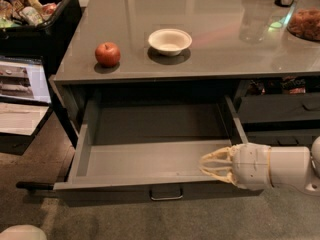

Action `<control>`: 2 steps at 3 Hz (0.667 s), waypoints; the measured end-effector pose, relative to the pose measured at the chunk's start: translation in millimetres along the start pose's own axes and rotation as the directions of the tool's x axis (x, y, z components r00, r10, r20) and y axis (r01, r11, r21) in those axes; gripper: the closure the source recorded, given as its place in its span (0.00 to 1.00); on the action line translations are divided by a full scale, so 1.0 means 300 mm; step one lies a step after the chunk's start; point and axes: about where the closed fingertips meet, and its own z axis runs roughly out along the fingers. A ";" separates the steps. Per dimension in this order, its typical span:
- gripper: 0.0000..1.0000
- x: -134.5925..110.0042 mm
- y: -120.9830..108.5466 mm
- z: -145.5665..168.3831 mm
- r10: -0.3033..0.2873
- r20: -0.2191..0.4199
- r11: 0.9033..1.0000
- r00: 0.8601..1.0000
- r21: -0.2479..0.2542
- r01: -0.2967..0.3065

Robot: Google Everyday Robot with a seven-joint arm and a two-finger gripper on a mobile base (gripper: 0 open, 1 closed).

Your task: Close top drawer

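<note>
One top drawer (150,159) is open, with one handle (166,194). One gripper (201,165) is at its front right corner. One table (225,54) carries one apple (107,54) and one bowl (170,41). Two shut drawers (280,109) show at right. One black bin (45,31) is at left.
</note>
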 end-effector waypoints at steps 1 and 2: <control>0.14 0.094 0.058 -0.049 0.023 -0.096 0.998 0.995 -0.061 -0.029; 0.00 0.179 0.102 -0.065 0.047 -0.178 0.993 0.983 -0.102 -0.066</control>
